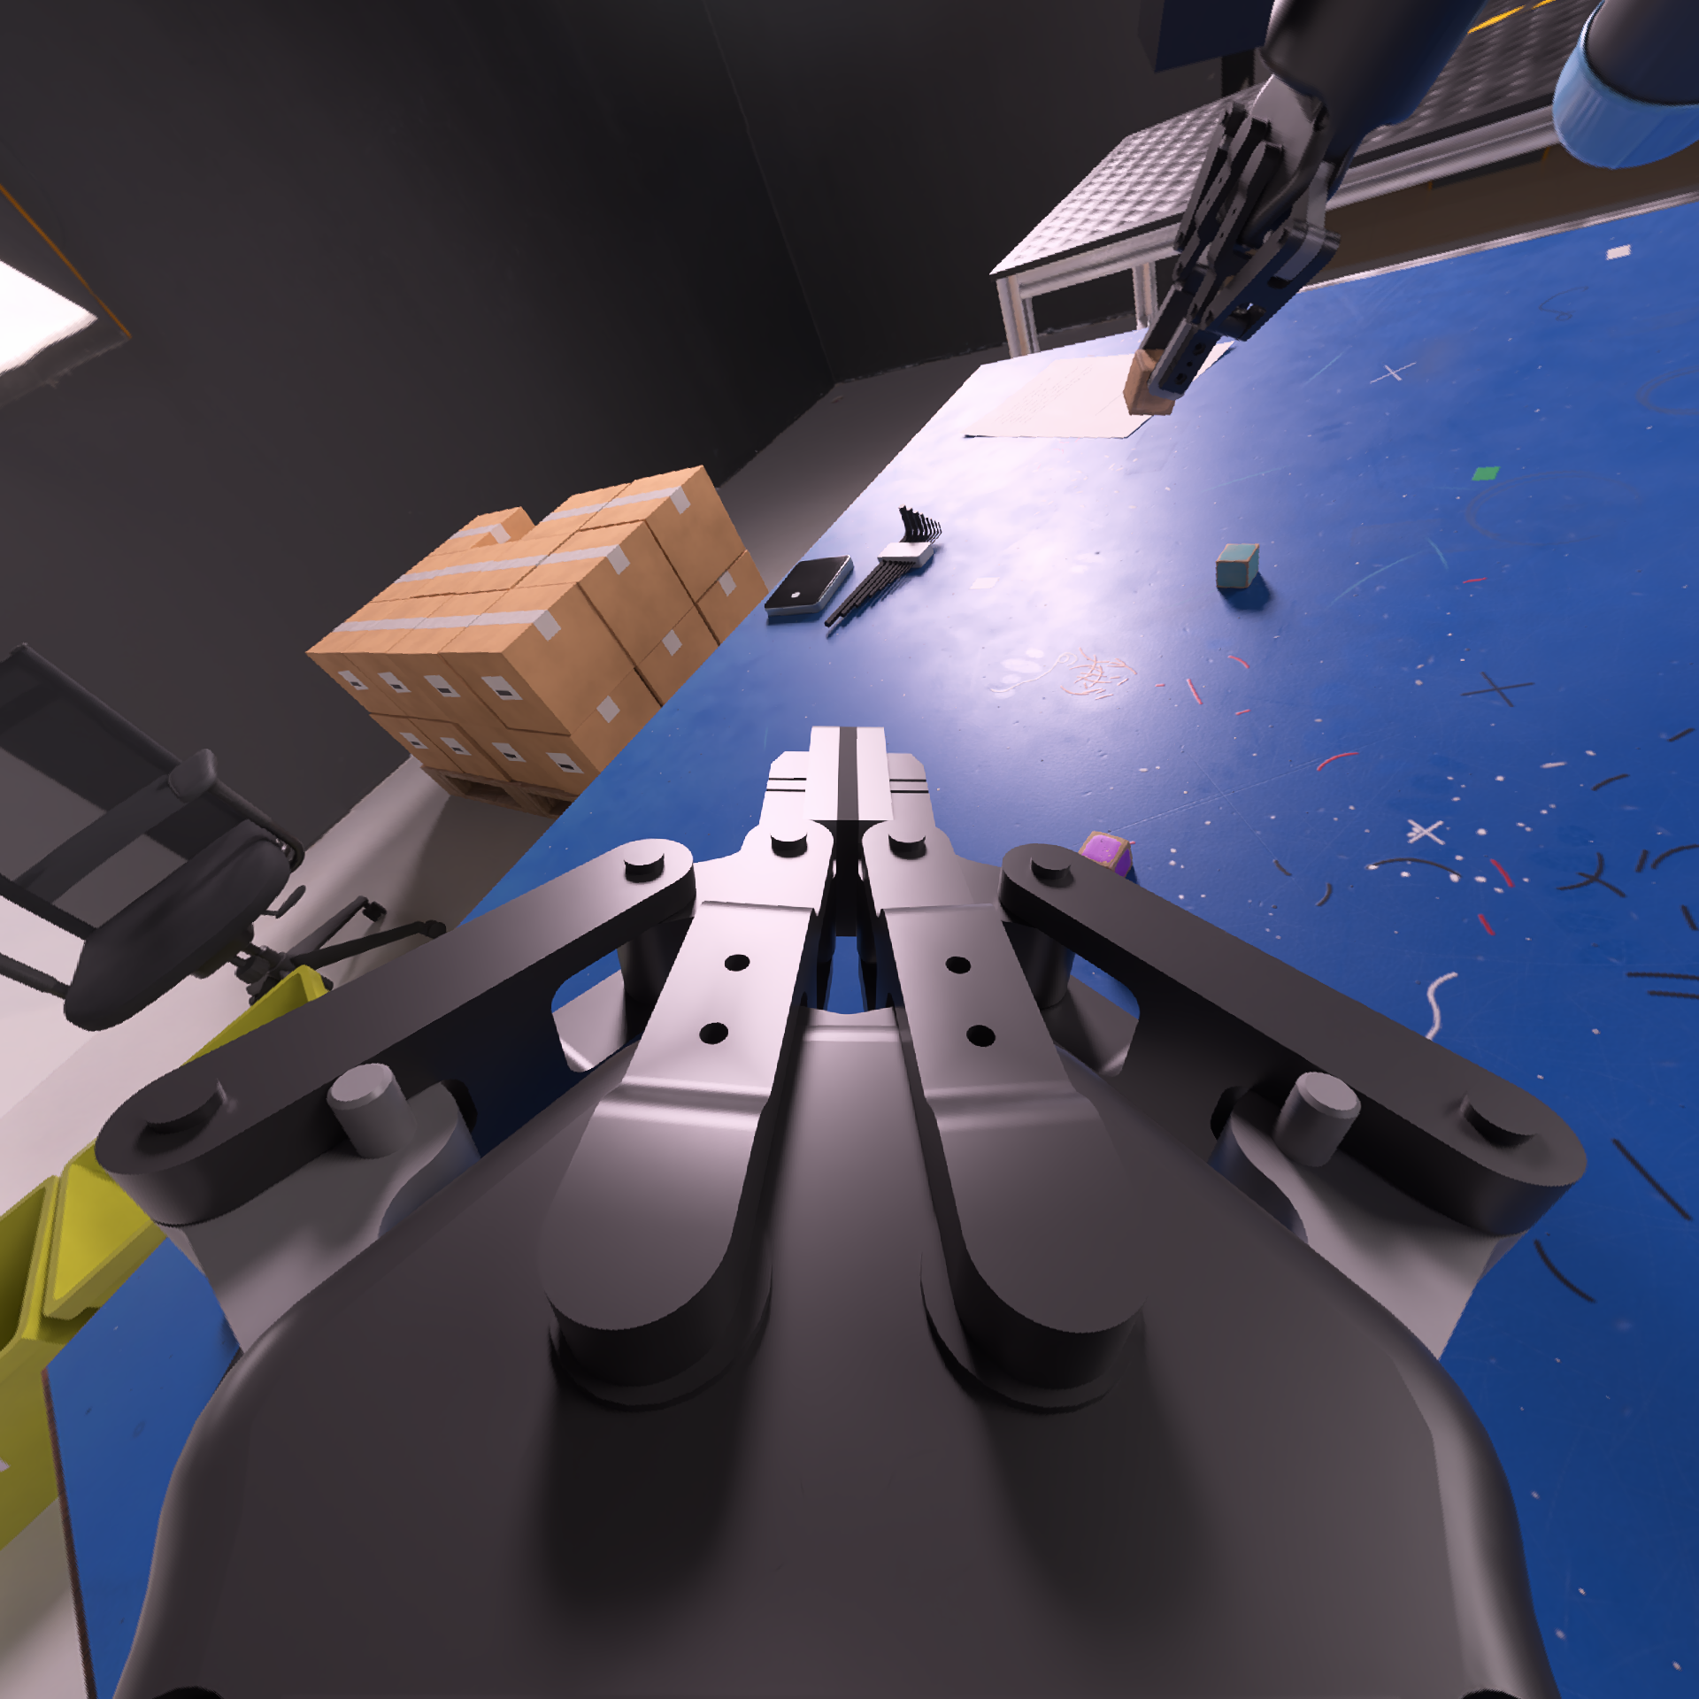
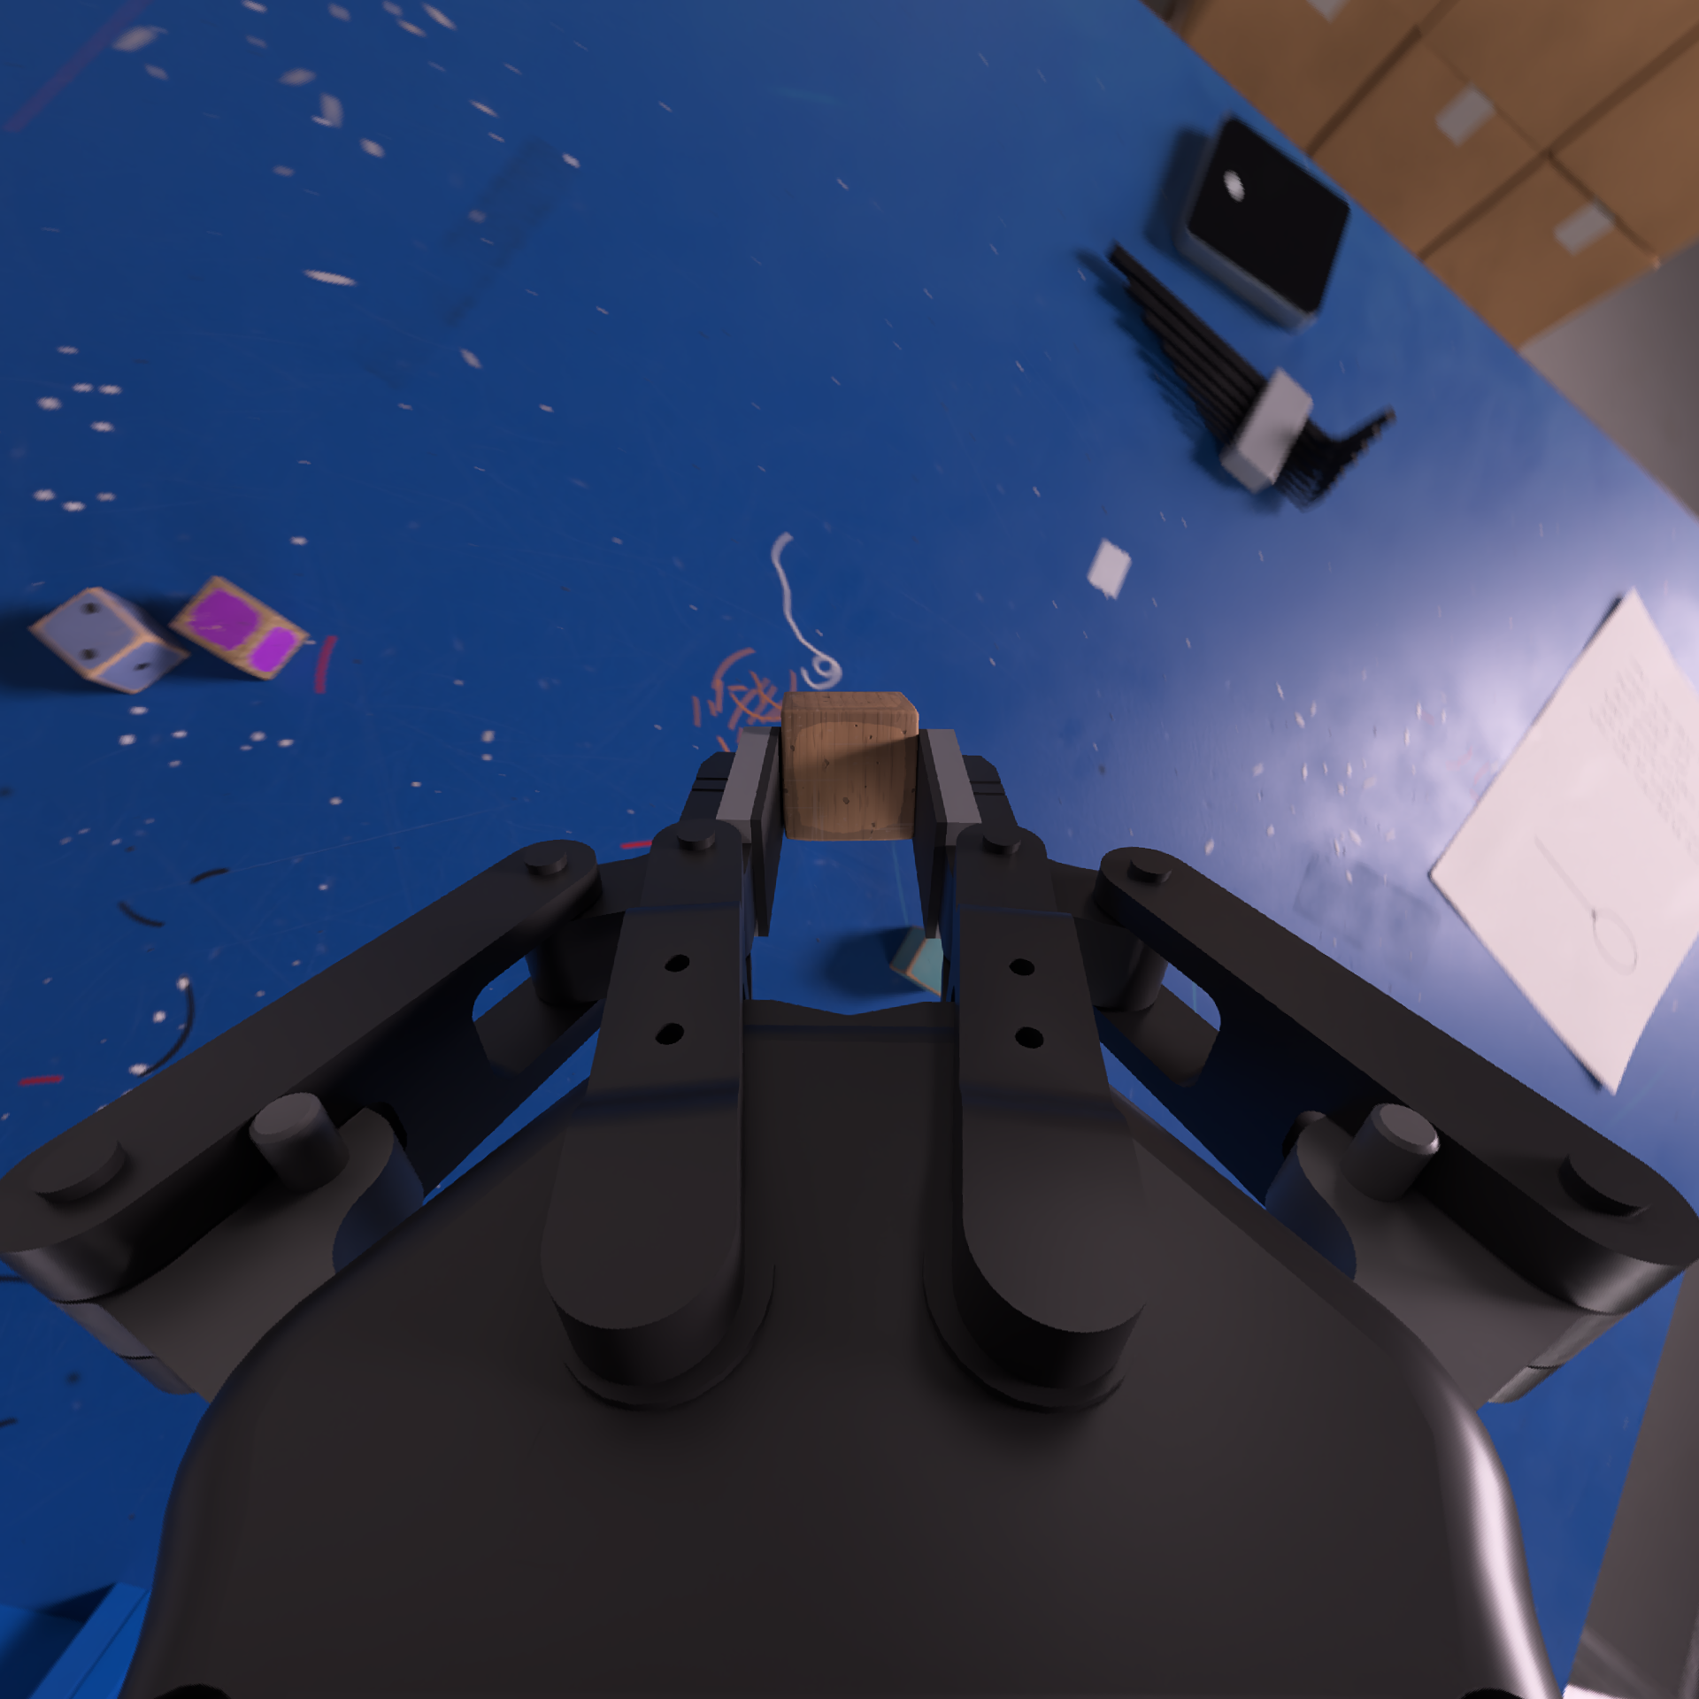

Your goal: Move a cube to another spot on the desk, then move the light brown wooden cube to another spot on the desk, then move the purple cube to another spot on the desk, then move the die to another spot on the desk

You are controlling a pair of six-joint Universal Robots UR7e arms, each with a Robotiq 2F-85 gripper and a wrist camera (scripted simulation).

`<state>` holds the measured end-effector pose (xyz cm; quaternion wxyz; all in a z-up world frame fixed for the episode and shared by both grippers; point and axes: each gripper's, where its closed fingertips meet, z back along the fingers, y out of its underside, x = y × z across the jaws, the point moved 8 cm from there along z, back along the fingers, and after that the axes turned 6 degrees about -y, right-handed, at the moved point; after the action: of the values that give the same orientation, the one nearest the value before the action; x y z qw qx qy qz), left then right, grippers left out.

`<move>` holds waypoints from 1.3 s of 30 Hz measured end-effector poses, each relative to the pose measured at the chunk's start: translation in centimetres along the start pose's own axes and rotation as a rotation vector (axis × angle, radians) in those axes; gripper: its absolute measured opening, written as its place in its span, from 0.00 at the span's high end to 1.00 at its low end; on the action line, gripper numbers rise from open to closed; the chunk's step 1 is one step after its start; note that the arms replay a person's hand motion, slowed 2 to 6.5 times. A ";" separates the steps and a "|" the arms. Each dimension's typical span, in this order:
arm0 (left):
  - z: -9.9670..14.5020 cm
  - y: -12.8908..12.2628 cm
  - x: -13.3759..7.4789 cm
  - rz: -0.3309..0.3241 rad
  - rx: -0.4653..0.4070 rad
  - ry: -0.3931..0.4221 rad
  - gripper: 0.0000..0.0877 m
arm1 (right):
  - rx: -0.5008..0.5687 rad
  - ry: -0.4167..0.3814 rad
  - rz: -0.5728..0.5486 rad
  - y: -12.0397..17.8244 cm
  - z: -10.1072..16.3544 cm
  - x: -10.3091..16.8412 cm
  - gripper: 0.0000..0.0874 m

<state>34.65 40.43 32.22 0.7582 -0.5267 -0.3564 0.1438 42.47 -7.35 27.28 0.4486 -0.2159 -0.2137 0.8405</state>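
Blue desk (image 2: 552, 460) below; right end effector (image 2: 850, 781) (tilted) clamps light brown wooden cube (image 2: 850, 777).

die (image 2: 108, 641) just left of purple cube (image 2: 241, 629), hex keys (image 2: 1232, 386) beside black box (image 2: 1264, 221), paper (image 2: 1581, 827) right

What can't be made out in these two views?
- Teal cube: right wrist view, mostly hidden behind the right gripper.
- Purple cube: left wrist view, half hidden behind the left gripper.
- Die: absent from left wrist view.
- Wooden cube: its height above the desk is unclear.
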 end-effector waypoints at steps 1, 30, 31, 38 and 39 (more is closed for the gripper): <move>0.0 0.0 0.0 -0.001 0.000 0.001 1.00 | 0.012 0.015 -0.031 0.4 -0.2 -0.6 0.71; -1.2 0.2 -0.7 -0.012 0.052 0.019 0.99 | 0.357 0.030 -0.423 10.1 -11.8 -3.0 0.71; -1.2 0.2 -0.7 -0.012 0.053 0.019 0.99 | 0.361 0.030 -0.425 10.1 -12.0 -3.0 0.71; -1.4 0.2 -0.8 -0.014 0.058 0.023 0.98 | 0.381 0.032 -0.441 10.4 -13.2 -2.6 0.71; -1.4 0.3 -0.8 -0.015 0.059 0.022 0.98 | 0.383 0.036 -0.442 10.4 -13.3 -2.6 0.71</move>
<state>35.09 39.12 31.43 0.7784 -0.5032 -0.3473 0.1426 44.29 -12.65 11.10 0.6570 -0.0904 -0.0849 0.7436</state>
